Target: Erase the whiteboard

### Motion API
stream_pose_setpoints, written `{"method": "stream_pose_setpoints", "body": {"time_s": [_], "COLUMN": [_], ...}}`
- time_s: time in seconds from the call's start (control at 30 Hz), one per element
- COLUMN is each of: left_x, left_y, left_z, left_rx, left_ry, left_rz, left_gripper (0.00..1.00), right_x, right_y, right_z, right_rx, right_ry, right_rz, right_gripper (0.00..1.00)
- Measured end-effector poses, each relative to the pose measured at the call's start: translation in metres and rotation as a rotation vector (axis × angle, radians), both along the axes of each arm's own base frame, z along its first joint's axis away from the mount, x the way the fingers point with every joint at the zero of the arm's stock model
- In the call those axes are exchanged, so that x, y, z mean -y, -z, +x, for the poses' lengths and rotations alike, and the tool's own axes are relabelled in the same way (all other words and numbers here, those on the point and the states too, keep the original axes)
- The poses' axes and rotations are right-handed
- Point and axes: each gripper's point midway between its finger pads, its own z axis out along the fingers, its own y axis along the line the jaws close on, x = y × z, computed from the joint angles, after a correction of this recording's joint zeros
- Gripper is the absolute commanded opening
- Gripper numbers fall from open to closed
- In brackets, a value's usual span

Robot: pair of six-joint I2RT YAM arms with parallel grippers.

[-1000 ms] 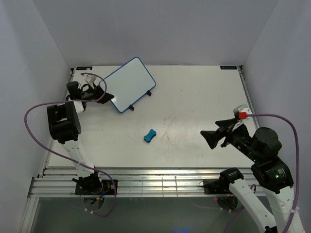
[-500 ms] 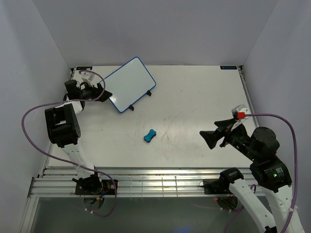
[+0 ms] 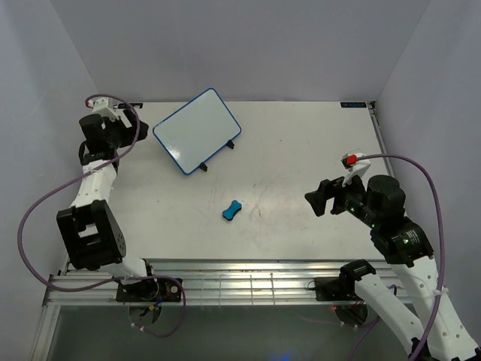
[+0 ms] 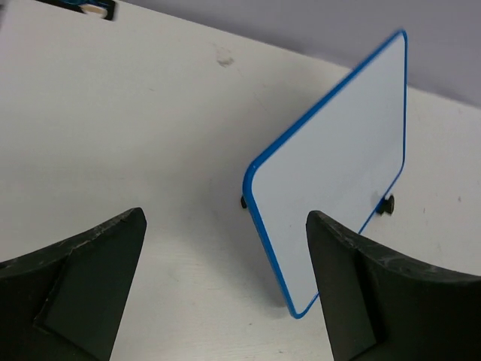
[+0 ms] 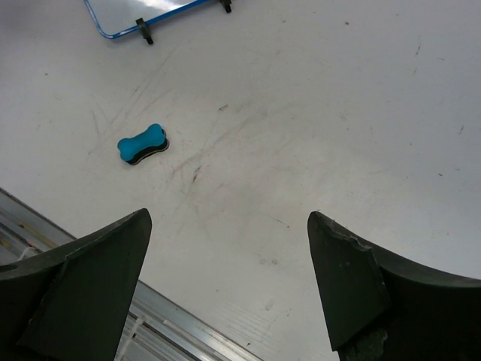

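The whiteboard [image 3: 197,129] stands tilted on its wire stand at the far left of the table, and its face is blank. It also shows in the left wrist view [image 4: 338,143], and its lower edge shows in the right wrist view [image 5: 143,13]. My left gripper [image 3: 134,126] is open and empty, a short way left of the board; in its wrist view [image 4: 225,218] the board's lower corner lies between the jaws, apart from both. The small blue eraser [image 3: 232,210] lies mid-table [image 5: 142,144]. My right gripper [image 3: 317,199] [image 5: 229,218] is open and empty, above the table to the right of the eraser.
The stand's black feet [image 3: 234,143] rest on the table by the board's lower edge. Aluminium rails [image 3: 240,282] run along the near edge. Walls close in the left, far and right sides. Dark scuff marks [image 5: 195,169] streak the table's middle.
My left gripper has drawn back from the board's left edge toward the far left corner. My right arm has shifted slightly left and turned. The board and eraser have not moved.
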Motion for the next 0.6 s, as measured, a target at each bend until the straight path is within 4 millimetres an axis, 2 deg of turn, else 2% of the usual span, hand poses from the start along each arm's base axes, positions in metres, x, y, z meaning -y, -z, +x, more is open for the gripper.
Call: {"method": "stream_pose_setpoints", "body": {"time_s": [0.1,0.17,0.27,0.37,0.47,0.6], "left_x": [-0.015,-0.015,0.002,0.032,0.054,0.047], "left_y": [-0.038,-0.057,-0.081,-0.104,-0.114,-0.11], "left_z": [-0.014,-0.03,-0.057,-0.09,-0.126,-0.171], "left_rx": [-0.002,0.002,0.008,0.046,0.074,0.086], "left_ry": [-0.154,-0.214,-0.224,-0.195,-0.15,-0.187], "left_rz": [-0.034,-0.045,-0.047,-0.016,0.015,0.072], "left_gripper": [0.98,0.98,0.98,0.98,0.98,0.98], "right_x": [0.006,0.012,0.023,0.035,0.048,0.059], "right_y": [0.007,0.011,0.014,0.016,0.016,0.01], "right_z": [0.01,0.015,0.024,0.031,0.034,0.034], "right_rx": [-0.024,-0.031,-0.04,-0.043,-0.047,-0.023], "right_ry": [0.054,0.098,0.168,0.245,0.315,0.378], "right_rz": [-0.026,-0.046,-0.08,-0.114,-0.142,-0.144], "right_gripper": [0.9,0.9,0.9,0.9,0.9,0.9]}}
